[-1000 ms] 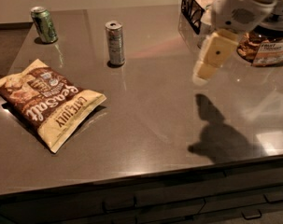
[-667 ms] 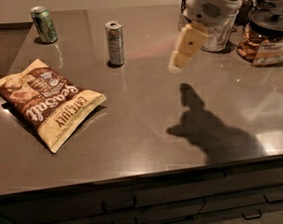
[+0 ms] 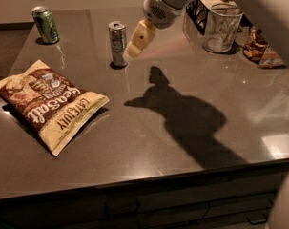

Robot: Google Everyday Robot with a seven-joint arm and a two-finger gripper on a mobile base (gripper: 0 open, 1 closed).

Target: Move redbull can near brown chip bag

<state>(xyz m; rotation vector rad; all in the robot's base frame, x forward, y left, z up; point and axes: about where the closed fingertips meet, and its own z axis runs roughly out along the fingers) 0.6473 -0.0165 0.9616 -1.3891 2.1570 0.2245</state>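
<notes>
The redbull can (image 3: 118,43), tall, slim and silver-grey, stands upright on the brown table at the back centre. The brown chip bag (image 3: 47,101) lies flat at the front left, dark brown with white lettering and tan edges. My gripper (image 3: 137,39) hangs above the table just to the right of the redbull can, close to it but apart from it. It holds nothing that I can see. Its shadow falls on the table to the right of the can.
A shorter green can (image 3: 45,24) stands at the back left corner. A clear glass cup (image 3: 221,27), a black wire basket (image 3: 200,9) and a dark-lidded jar of snacks sit at the back right. The table's front edge (image 3: 144,178) runs across the bottom.
My gripper has moved left across the table, from the back right near the basket to just beside the redbull can. The can and the bag have not moved.
</notes>
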